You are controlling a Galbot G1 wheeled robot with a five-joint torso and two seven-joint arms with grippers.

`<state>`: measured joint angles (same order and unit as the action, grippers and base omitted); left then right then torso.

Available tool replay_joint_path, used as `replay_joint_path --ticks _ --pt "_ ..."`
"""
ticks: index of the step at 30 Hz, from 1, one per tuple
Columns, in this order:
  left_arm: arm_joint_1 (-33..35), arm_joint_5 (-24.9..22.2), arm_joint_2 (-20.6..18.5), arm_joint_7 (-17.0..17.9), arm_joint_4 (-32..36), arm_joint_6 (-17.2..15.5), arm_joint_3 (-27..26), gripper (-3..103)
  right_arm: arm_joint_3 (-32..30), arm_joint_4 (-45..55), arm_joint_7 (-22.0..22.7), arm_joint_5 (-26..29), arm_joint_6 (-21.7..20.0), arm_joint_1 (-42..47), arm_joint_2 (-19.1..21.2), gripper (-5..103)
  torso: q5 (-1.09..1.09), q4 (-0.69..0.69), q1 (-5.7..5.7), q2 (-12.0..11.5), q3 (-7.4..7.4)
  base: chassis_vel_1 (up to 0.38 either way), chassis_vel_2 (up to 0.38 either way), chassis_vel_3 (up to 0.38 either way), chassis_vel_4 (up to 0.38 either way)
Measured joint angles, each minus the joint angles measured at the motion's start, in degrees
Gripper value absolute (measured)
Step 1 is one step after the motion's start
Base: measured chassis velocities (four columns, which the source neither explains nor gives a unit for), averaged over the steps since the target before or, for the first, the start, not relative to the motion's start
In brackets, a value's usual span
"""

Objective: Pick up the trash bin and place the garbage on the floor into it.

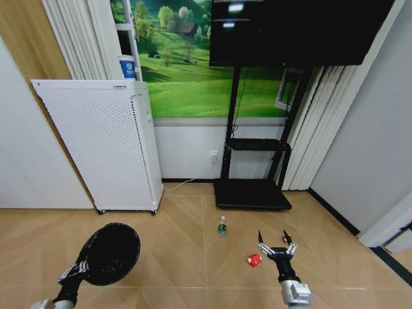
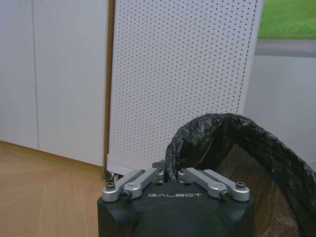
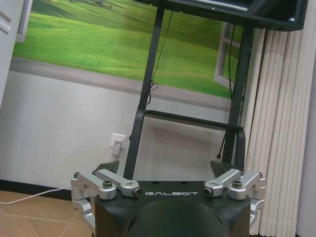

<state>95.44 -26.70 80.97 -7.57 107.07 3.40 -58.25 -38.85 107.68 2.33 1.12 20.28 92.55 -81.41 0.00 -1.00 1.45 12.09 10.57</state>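
Trash bin (image 1: 111, 252) first: the black mesh wastebasket, lined with a dark bag, hangs off the floor (image 1: 193, 270) at the robot's near left, its rim clamped in the left gripper (image 1: 76, 270), whose fingers meet on the bag edge in the left wrist view. It is tipped, mouth turned toward the camera, so anything dropped in could roll back out, and a grip on rim and slack liner alone might slip if the arm swings.

At near right, the right gripper (image 1: 277, 245) hovers with its fingers spread wide, holding nothing. The red wad (image 1: 254, 260) lies just beside it on the planks; something red also peeks past the fingertips, possibly the wrapper, though it is too hidden to be sure. Closing on such small, flat items risks pushing them along the smooth wood rather than catching them.

A little farther, the small bottle (image 1: 222, 226) stands alone in open floor. Beyond it the black TV stand base (image 1: 251, 193) and the white perforated appliance (image 1: 103, 145) bound the far side; between them and the robot there is ample room, with a dark strip edging the right.
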Motion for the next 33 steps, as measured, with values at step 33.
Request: replay_joint_path --ticks 33 --pt "1.1 1.2 1.4 -1.7 -0.3 1.8 0.8 6 0.8 -1.0 1.2 -0.1 0.0 -1.1 0.8 100 0.01 0.00 0.01 0.0 0.01 -0.126 0.121 0.126 -0.124"
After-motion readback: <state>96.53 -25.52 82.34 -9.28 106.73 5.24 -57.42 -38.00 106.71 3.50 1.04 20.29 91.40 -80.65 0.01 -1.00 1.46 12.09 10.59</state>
